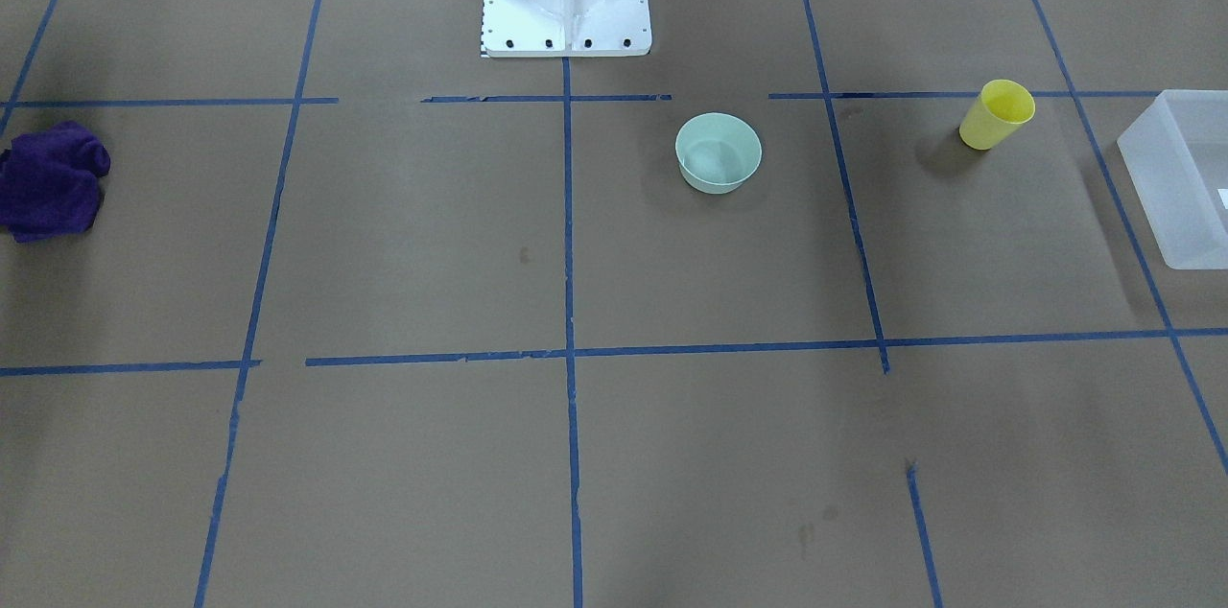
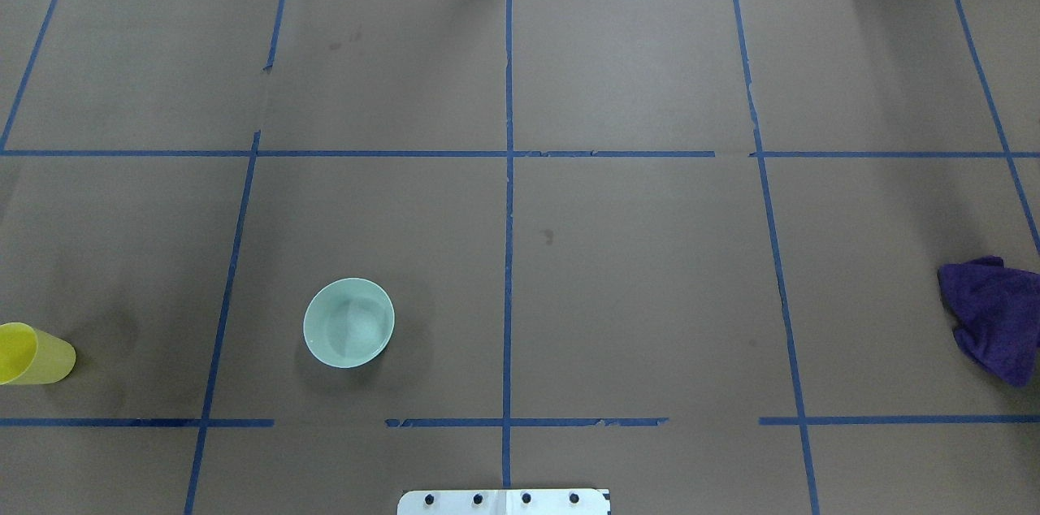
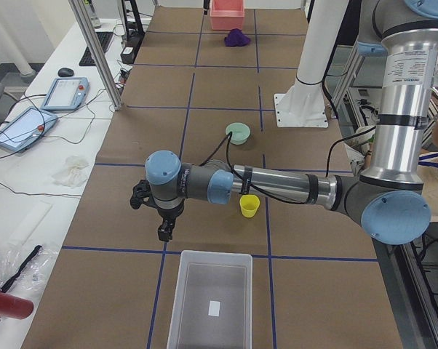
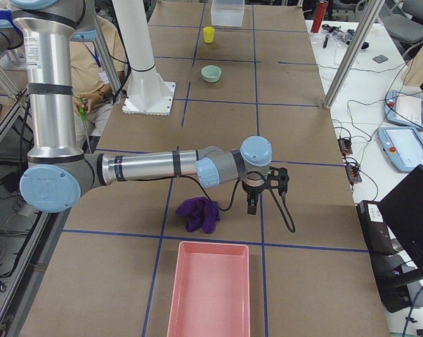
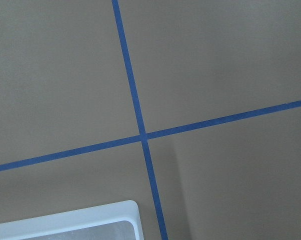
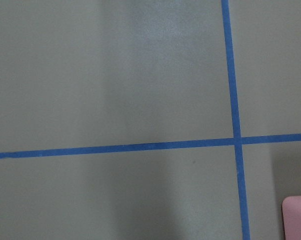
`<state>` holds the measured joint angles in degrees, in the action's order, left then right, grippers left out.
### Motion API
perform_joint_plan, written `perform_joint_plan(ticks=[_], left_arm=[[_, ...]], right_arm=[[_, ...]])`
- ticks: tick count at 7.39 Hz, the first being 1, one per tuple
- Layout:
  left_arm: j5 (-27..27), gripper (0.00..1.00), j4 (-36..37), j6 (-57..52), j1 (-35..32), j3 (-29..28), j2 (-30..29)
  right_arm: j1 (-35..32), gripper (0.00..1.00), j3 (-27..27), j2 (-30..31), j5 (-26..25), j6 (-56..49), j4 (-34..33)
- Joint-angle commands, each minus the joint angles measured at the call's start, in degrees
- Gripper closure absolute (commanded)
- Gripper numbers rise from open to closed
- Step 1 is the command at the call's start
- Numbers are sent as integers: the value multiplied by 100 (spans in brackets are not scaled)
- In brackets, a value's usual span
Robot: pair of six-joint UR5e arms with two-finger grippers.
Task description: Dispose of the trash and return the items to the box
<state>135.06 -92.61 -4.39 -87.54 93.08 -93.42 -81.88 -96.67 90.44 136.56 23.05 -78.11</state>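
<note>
Crumpled purple cloth (image 1: pixel 53 178), possibly towel, near pink tray (image 4: pixel 209 295).

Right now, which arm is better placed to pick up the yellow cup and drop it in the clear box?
Left. The left gripper hangs near the yellow cup and the box at that table end; the right gripper is at the far end, by the purple cloth and pink tray.

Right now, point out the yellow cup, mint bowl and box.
yellow cup (image 1: pixel 988 126), front-facing view, outer wall.
mint bowl (image 2: pixel 349 325), overhead view, inner floor.
box (image 3: pixel 203 292), exterior left view, bare floor.
</note>
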Motion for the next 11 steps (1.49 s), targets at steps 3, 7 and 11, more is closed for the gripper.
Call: perform_joint_plan(ticks=[3,7,11], left_arm=[[-23,0,-257,-440,0,-44,113],[20,0,-55,-378,183,655,26],[38,0,-678,686,570,844,313]], right_arm=[[-3,0,-132,70,-33,7,6],[23,0,-167,-71,11,-2,50],[50,0,-141,-27,-7,-2,68]])
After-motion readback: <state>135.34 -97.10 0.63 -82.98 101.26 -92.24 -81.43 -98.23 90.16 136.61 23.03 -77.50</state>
